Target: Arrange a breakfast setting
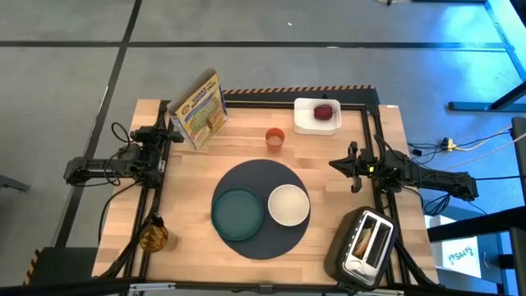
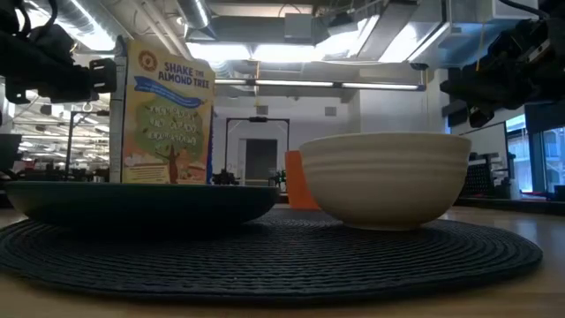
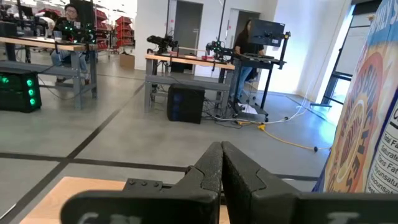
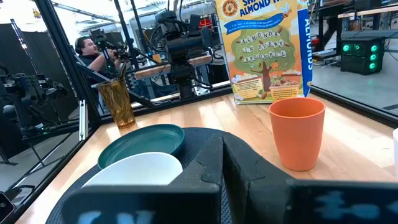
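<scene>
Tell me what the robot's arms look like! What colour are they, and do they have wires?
Both arms are dark, nearly black, built from chunky jointed segments. The left gripper and right gripper end in blocky, matte black jaws. Thin dark cables loop along the arms; more wires trail across the floor behind the right arm. Faint markings are visible on the grippers.

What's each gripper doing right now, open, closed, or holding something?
Left gripper: closed, empty, beside the cereal box.
Right gripper: closed, empty, at the table's right edge.

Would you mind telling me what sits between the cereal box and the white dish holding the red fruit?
The small orange cup, shown in the high view.
</scene>
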Tool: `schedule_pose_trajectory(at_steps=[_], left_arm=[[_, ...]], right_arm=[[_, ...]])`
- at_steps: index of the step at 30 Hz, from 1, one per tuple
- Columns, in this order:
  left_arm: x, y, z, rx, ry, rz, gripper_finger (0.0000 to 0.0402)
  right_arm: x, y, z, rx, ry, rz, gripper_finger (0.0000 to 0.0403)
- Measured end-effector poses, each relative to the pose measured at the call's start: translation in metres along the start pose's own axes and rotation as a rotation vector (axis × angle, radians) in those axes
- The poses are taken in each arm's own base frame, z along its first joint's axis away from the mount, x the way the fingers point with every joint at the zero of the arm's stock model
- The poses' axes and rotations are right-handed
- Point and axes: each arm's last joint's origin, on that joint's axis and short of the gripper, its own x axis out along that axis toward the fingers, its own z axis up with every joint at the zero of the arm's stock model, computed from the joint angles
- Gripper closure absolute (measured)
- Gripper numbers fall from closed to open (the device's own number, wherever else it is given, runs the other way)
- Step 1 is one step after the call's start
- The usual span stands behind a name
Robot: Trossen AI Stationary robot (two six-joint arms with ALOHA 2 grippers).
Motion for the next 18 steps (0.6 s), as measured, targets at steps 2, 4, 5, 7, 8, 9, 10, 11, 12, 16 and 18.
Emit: schedule_pose_trajectory(at_steps=[2, 4, 5, 7, 8, 9, 10, 11, 12, 16, 18], left_arm=[[0.0000, 0.0000, 0.0000, 0.000, 0.000, 0.000, 0.0401], [0.0000, 0.0000, 0.0000, 0.000, 0.000, 0.000, 0.0401], [0.0000, 0.0000, 0.0000, 0.000, 0.000, 0.000, 0.0401], [0.0000, 0.0000, 0.0000, 0.000, 0.000, 0.000, 0.0401], [0.0000, 0.0000, 0.0000, 0.000, 0.000, 0.000, 0.0401], [0.0000, 0.0000, 0.0000, 0.000, 0.000, 0.000, 0.0401], [0.0000, 0.0000, 0.0000, 0.000, 0.000, 0.000, 0.0401], [0.0000, 0.0000, 0.0000, 0.000, 0.000, 0.000, 0.0401], [0.0000, 0.0000, 0.0000, 0.000, 0.000, 0.000, 0.0401], [0.0000, 0.0000, 0.0000, 0.000, 0.000, 0.000, 0.0401], [0.0000, 0.0000, 0.0000, 0.000, 0.000, 0.000, 0.0401]], right_arm=[[0.0000, 0.0000, 0.0000, 0.000, 0.000, 0.000, 0.0403], [0.0000, 0.0000, 0.0002, 0.000, -0.003, 0.001, 0.0403], [0.0000, 0.0001, 0.0006, 0.000, -0.006, 0.001, 0.0403], [0.0000, 0.0007, 0.0032, 0.013, -0.033, 0.008, 0.0403], [-0.0001, 0.0009, 0.0045, 0.025, -0.048, 0.008, 0.0403], [-0.0002, 0.0011, 0.0059, 0.046, -0.062, 0.007, 0.0403], [-0.0002, 0.0010, 0.0067, 0.071, -0.072, 0.003, 0.0403], [-0.0003, 0.0009, 0.0075, 0.102, -0.083, -0.003, 0.0403], [-0.0003, 0.0008, 0.0079, 0.142, -0.088, -0.007, 0.0403], [-0.0003, 0.0000, 0.0078, 0.330, -0.095, -0.024, 0.0403], [-0.0004, -0.0012, 0.0081, 0.413, -0.115, -0.060, 0.0403]])
